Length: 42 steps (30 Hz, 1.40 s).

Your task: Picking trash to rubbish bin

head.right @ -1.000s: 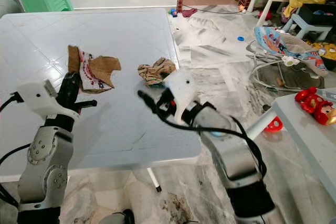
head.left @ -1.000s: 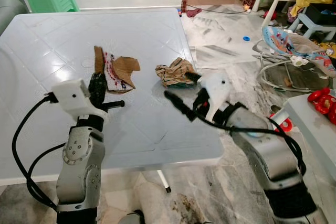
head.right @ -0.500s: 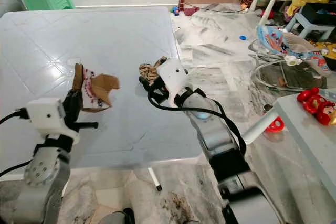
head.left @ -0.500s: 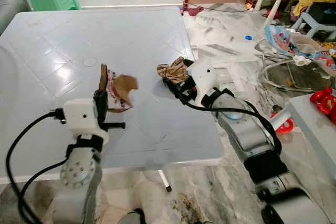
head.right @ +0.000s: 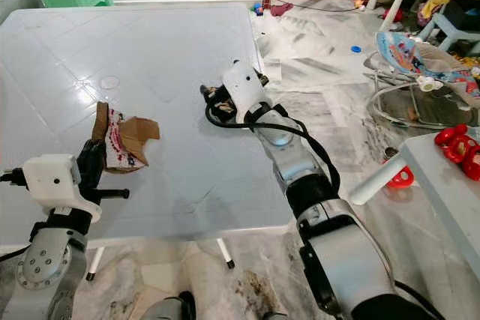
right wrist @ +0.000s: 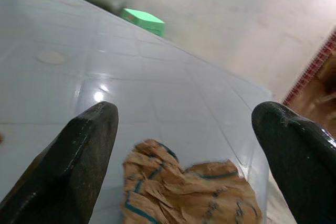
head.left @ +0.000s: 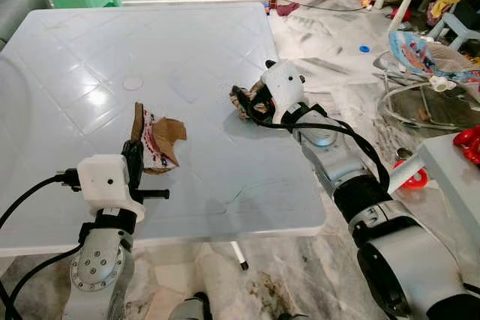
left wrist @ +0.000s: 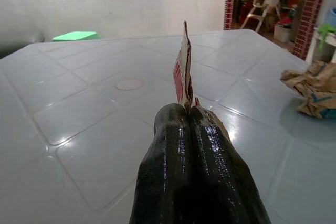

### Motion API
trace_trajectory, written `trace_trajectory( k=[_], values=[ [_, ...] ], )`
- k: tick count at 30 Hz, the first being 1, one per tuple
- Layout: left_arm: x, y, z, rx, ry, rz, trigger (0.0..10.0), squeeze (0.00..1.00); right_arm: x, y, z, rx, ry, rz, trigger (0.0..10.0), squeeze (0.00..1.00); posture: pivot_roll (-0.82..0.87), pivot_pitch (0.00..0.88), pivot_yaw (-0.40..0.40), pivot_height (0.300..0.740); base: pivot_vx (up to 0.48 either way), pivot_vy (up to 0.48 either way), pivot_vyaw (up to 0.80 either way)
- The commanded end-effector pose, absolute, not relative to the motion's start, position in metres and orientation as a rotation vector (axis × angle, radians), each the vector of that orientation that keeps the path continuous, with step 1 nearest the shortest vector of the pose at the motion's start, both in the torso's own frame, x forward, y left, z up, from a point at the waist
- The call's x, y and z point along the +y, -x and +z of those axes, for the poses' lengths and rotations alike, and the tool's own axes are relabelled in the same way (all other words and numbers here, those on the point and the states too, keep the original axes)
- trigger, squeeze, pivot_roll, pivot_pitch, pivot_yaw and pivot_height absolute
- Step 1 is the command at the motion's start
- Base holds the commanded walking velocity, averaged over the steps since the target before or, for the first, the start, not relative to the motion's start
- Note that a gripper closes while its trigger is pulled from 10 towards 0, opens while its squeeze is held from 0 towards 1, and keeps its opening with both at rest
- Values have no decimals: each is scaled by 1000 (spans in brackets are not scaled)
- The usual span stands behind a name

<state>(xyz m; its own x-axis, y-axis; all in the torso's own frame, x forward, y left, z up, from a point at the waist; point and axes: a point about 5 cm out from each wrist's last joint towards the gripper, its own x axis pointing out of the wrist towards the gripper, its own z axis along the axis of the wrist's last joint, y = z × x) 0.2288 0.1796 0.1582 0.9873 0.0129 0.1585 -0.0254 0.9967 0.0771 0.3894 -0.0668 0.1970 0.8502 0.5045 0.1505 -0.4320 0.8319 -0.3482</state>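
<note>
While the left gripper (left wrist: 190, 109) pinches the torn cardboard (head.left: 156, 136) above the bench (head.left: 90, 50), the right gripper (right wrist: 184, 145) is above and short of the crumpled paper (right wrist: 181, 195), fingers spread; closing early could nudge it off the near bench edge.

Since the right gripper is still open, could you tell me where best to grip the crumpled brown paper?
Grip the crumpled brown paper across its raised middle, from above and the robot's side: it lies loose on the table, below and beyond the right gripper's open fingers.
</note>
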Motion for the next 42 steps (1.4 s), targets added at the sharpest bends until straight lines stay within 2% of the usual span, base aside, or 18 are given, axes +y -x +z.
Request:
trace_trajectory(
  k=[1,4,10,18,28,29,30,42],
  values=[
    [178,-225,161,-161,-86,1,0,0,-72,-393,199,-245,296,458,10000,0,188,181,-2,740,0,0,0],
    [180,-224,163,-156,-103,-24,0,0,-78,-396,186,-171,319,393,10000,0,200,181,5,740,0,0,0],
    [170,-224,164,-153,-94,-121,0,0,-77,-393,164,-60,306,411,10000,0,200,185,-1,740,0,0,0],
    [157,-221,165,-150,-79,-197,0,0,-70,-387,148,-8,286,458,10000,0,205,189,-3,740,0,0,0],
    [158,-220,164,-142,-70,-201,0,0,-56,-379,133,53,249,513,10000,0,211,193,-12,740,0,0,0],
    [158,-220,164,-142,-70,-201,0,0,-56,-379,133,54,247,513,4706,0,211,193,-12,740,0,0,0],
    [158,-220,164,-142,-69,-202,0,0,-55,-378,132,57,244,514,0,0,211,193,-12,740,0,0,0],
    [155,-219,164,-142,-64,-201,0,0,-55,-378,132,44,242,487,0,0,211,196,-25,740,0,0,0]
  ],
)
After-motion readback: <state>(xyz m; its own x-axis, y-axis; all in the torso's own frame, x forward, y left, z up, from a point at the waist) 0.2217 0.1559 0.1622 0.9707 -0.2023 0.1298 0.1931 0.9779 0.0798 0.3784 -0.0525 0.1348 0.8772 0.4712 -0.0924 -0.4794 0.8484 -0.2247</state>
